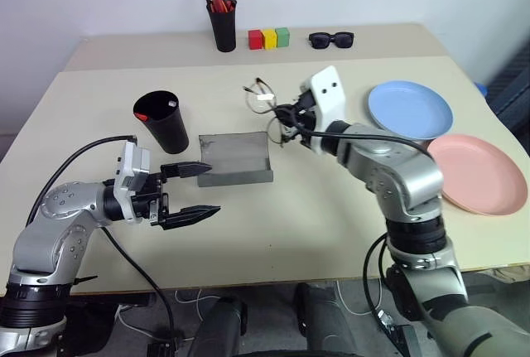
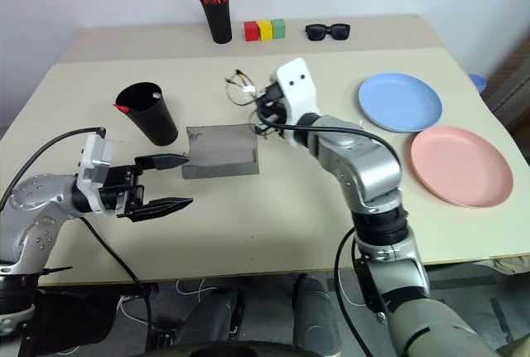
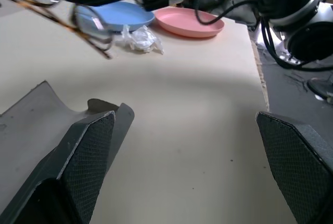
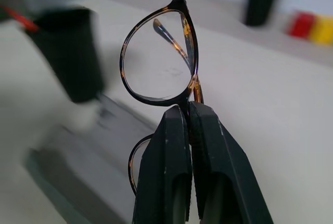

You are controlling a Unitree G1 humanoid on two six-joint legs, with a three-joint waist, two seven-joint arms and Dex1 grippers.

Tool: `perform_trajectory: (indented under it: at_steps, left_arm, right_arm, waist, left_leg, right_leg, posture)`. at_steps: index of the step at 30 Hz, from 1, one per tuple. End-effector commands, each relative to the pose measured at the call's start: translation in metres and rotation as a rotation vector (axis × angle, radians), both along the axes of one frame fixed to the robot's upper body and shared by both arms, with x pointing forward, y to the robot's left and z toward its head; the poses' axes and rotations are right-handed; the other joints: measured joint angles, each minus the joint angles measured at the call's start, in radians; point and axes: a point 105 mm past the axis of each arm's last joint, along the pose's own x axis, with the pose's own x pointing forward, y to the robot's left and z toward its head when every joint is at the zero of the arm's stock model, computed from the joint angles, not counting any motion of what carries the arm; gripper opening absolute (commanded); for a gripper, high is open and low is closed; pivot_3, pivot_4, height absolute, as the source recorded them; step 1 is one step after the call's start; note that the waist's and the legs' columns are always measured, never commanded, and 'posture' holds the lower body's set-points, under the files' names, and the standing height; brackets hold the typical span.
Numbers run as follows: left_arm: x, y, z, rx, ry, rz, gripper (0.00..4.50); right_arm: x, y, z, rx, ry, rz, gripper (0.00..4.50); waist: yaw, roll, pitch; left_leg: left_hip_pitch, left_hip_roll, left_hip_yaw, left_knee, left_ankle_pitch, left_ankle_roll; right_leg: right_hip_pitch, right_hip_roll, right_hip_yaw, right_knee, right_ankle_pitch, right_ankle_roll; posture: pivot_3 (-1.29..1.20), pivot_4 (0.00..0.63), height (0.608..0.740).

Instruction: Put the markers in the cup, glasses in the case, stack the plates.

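Carrying the glasses (image 4: 158, 60) toward the case (image 1: 234, 158), pinched at the bridge in my right tool (image 4: 188, 110).

My right tool is clamped tight on the frame, holding it just above and right of the open case at the centre of the counter (image 1: 331, 233). My left tool (image 1: 192, 190), fingers wide apart, waits at the case's left edge. I judge it best to lower slowly, keep the lenses level, fold the temples inward, and release only once the frame rests inside.

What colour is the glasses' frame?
Dark brown tortoiseshell with amber flecks on the glasses; right wrist view shows it best.
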Motion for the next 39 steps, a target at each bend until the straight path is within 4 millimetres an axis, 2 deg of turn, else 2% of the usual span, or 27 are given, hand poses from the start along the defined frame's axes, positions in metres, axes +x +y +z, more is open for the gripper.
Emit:
perform_trajectory:
  at_steps: [1, 6, 10, 15, 23, 33, 39]
  left_arm:
    - [-0.003, 0.001, 0.010, -0.005, -0.042, 0.004, 4.50]
    - [-0.005, 0.001, 0.009, 0.002, -0.044, 0.011, 4.50]
    - [-0.006, 0.001, 0.009, 0.003, -0.043, 0.015, 4.50]
    - [-0.007, -0.002, 0.010, -0.003, -0.042, 0.010, 4.50]
    - [-0.006, -0.003, 0.012, 0.000, -0.047, 0.003, 4.50]
    - [-0.007, -0.005, 0.011, 0.003, -0.048, -0.005, 4.50]
    - [-0.005, -0.005, 0.012, 0.006, -0.050, -0.006, 4.50]
  right_arm:
    - [-0.006, 0.021, 0.012, 0.044, -0.095, 0.092, 0.03]
    - [-0.013, 0.047, -0.012, 0.013, -0.119, 0.181, 0.03]
    - [-0.011, 0.054, -0.028, -0.033, -0.128, 0.195, 0.03]
    - [-0.005, 0.056, -0.034, -0.048, -0.143, 0.175, 0.03]
    - [-0.007, 0.045, -0.052, -0.187, -0.138, 0.206, 0.03]
    - [-0.004, 0.017, -0.070, -0.318, -0.117, 0.206, 0.03]
    - [-0.014, -0.004, -0.079, -0.427, -0.081, 0.283, 0.03]
  waist:
    - [-0.002, 0.000, 0.000]
    - [-0.004, 0.000, 0.000]
    - [-0.005, 0.000, 0.000]
    - [-0.005, 0.000, 0.000]
    - [-0.004, 0.000, 0.000]
    - [-0.003, 0.000, 0.000]
    - [0.001, 0.000, 0.000]
  left_leg:
    - [0.000, 0.000, 0.000, 0.000, 0.000, 0.000]
    - [0.002, 0.000, 0.000, -0.006, 0.001, -0.003]
    - [0.002, 0.000, 0.000, -0.008, 0.002, -0.003]
    - [0.002, 0.000, 0.000, -0.008, 0.002, -0.004]
    - [0.002, 0.000, 0.000, -0.008, 0.002, -0.004]
    - [0.002, 0.000, 0.000, -0.008, 0.002, -0.004]
    - [0.002, 0.000, 0.000, -0.008, 0.002, -0.004]
  right_leg:
    - [0.000, 0.000, 0.000, 0.000, 0.000, 0.000]
    - [-0.002, 0.000, 0.000, 0.000, 0.000, -0.001]
    - [-0.003, 0.000, 0.000, 0.001, 0.000, -0.002]
    - [-0.003, 0.000, 0.000, 0.001, 0.000, -0.002]
    - [-0.003, 0.000, 0.000, 0.001, 0.000, -0.002]
    - [-0.003, 0.000, 0.000, 0.001, 0.000, -0.002]
    - [-0.002, 0.000, 0.000, 0.000, 0.000, -0.002]
  posture:
    - [0.00, 0.150, 0.740]
    - [0.00, 0.150, 0.740]
    - [0.00, 0.150, 0.740]
    - [0.00, 0.150, 0.740]
    - [0.00, 0.150, 0.740]
    - [0.00, 0.150, 0.740]
    - [0.00, 0.150, 0.740]
